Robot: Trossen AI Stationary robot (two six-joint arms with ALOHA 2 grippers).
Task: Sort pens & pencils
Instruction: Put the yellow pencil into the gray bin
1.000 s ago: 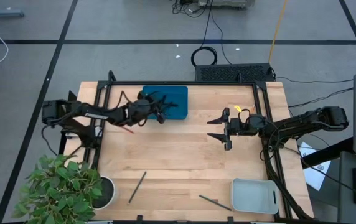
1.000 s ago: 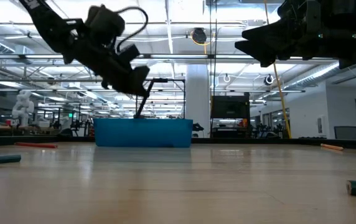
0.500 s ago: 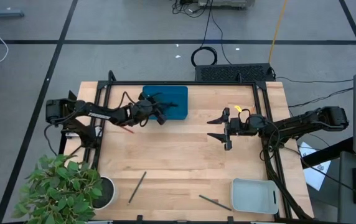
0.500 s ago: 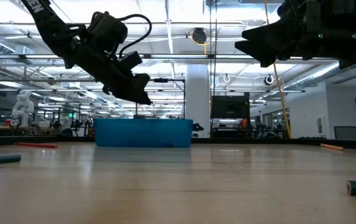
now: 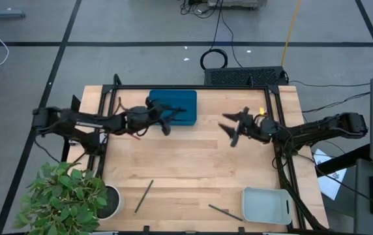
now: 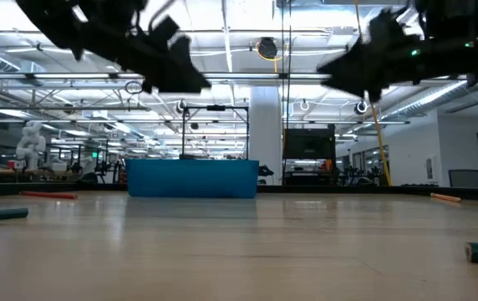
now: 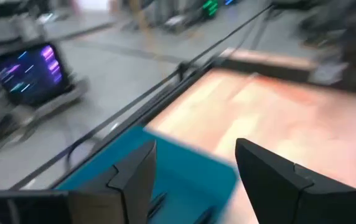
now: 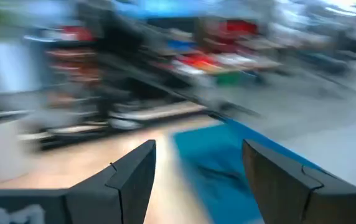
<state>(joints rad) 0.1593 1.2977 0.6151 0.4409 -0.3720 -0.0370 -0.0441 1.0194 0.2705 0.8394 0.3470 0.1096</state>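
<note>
Blue tray [image 5: 177,106] holding black pens upper centre | left claw [image 5: 167,122] gaping, empty, hanging above tray | right claw [image 5: 231,130] spread, empty | dark pencils [image 5: 143,196] lying lower-left and lower centre-right on counter [image 5: 193,170] | risk: arms crossing mid-counter, colliding

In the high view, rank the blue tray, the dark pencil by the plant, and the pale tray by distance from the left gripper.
From the left gripper:
1. Blue tray, right below it at the table's far edge.
2. Dark pencil, near-left, by the plant.
3. Pale tray, at the near-right corner.
</note>
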